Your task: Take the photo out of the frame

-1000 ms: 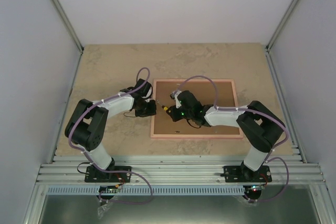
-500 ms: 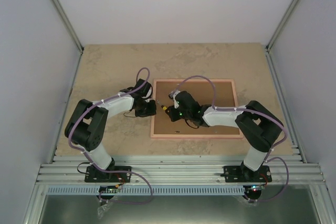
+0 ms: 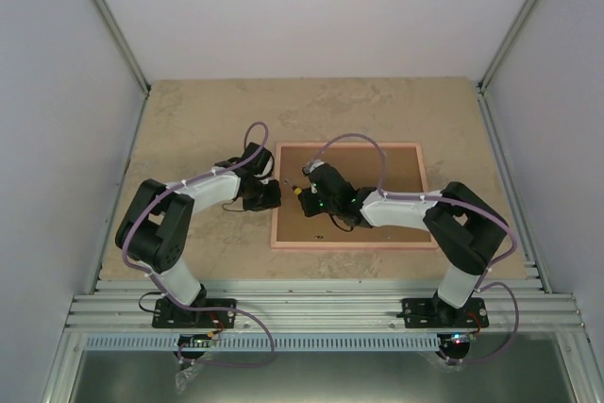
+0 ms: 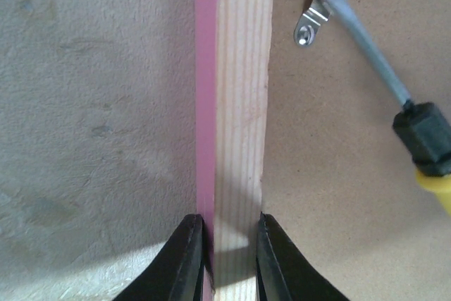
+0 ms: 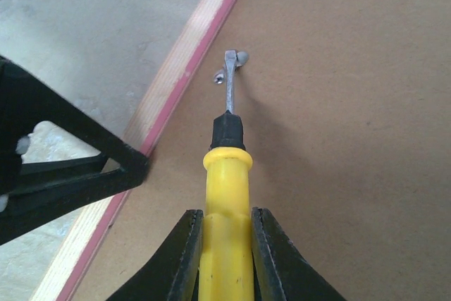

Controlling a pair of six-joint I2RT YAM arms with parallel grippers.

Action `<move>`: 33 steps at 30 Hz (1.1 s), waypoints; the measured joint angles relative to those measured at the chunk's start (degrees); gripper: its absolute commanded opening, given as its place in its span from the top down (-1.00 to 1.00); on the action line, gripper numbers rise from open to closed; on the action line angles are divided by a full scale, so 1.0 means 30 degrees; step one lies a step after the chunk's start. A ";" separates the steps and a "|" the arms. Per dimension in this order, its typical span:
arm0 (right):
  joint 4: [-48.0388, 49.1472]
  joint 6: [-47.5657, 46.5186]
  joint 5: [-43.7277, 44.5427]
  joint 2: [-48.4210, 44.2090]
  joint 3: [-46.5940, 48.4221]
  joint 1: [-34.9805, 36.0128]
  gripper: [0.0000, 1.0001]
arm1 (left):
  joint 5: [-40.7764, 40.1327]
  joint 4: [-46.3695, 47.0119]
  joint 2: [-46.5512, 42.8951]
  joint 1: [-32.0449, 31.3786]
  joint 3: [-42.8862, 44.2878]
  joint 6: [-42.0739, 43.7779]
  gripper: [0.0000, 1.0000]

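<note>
Right wrist view: the right pincer [image 5: 227,244] grips a screwdriver [image 5: 227,174], its tip on a tab [image 5: 224,75] just ahead. Beside it, the left pincer [image 4: 227,244] clamps the frame [image 4: 239,103] rail. The board [image 5: 338,139] below is still in, hiding the photo; removal looks barely begun.

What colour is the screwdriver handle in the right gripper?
Yellow, with a black collar; the screwdriver shows best in the right wrist view.

frame [image 3: 349,244] front hidden, face-down; screwdriver [image 5: 225,181] handle cut off at bottom edge.
</note>
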 measured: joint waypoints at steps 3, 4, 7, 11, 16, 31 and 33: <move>-0.0182 -0.0007 0.0430 -0.0007 0.0036 -0.0044 1.00 | 0.0000 0.0029 -0.0015 0.0000 -0.0022 -0.0087 1.00; -0.0211 -0.0036 0.0554 -0.0007 0.0036 -0.0051 0.99 | 0.0000 0.0029 -0.0022 0.0000 -0.0022 -0.0102 1.00; -0.0233 -0.0313 0.0634 -0.0299 -0.0022 -0.0058 0.99 | -0.0015 0.0073 -0.0051 0.0000 -0.0066 -0.0146 1.00; -0.0211 -0.0889 0.0627 -0.1574 -0.0313 -0.0182 0.99 | -0.0044 0.0160 -0.0117 -0.0022 -0.0138 -0.0255 1.00; -0.0189 -0.1508 0.0619 -0.3315 -0.0852 -0.1071 0.99 | -0.0044 0.0488 -0.0444 -0.0102 -0.0590 -0.0758 1.00; -0.0408 -0.2812 -0.0495 -0.5799 -0.3024 -0.5574 0.99 | -0.0182 0.0925 -0.3599 -0.0131 -0.3883 -0.3388 0.65; -0.0393 -0.2943 -0.0801 -0.5799 -0.3082 -0.5734 0.99 | -0.0277 0.0546 -0.4153 -0.0131 -0.4262 -0.3643 0.50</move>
